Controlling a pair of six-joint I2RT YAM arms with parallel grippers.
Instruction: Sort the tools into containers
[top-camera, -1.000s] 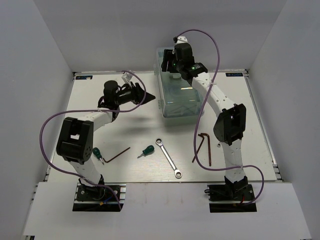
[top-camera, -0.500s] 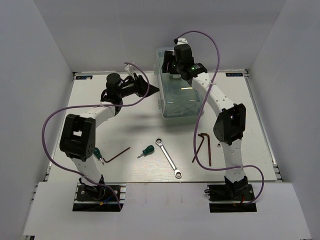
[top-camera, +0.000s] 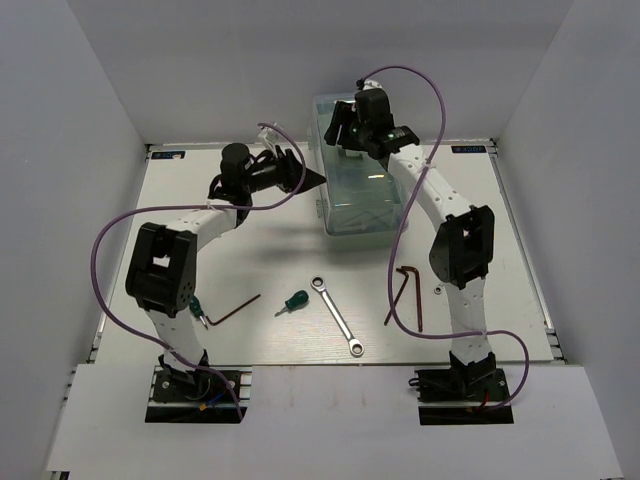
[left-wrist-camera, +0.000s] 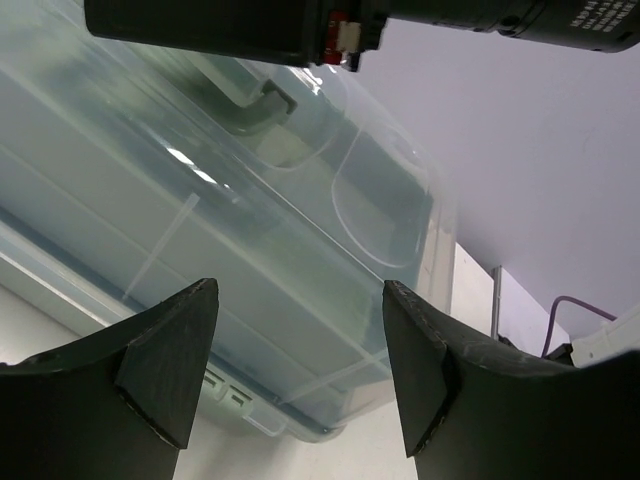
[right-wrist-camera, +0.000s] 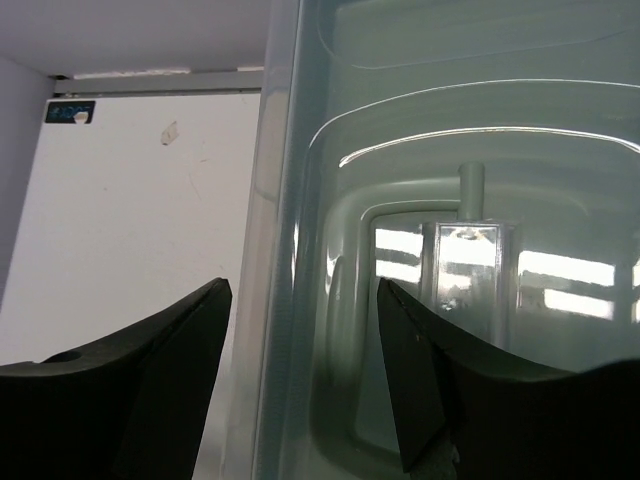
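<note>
A smooth white table (top-camera: 250, 250) carries a closed, round-cornered toolbox (top-camera: 355, 200) of glossy translucent plastic at its far centre. The left gripper (top-camera: 303, 176), jaws apart and empty, has swung closer to the box's left wall than a second ago. The right gripper (top-camera: 336, 126), likewise spread and empty, hovers over the lid's far end. Nearer the arms lie a slim silver wrench (top-camera: 337, 316), L-shaped reddish-brown hex keys (top-camera: 417, 300) and stubby green-handled screwdrivers (top-camera: 294, 300).

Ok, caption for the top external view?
Left pincer and right pincer, both open, at the closed toolbox; screwdrivers, wrench, hex keys lie unsorted on table.
</note>
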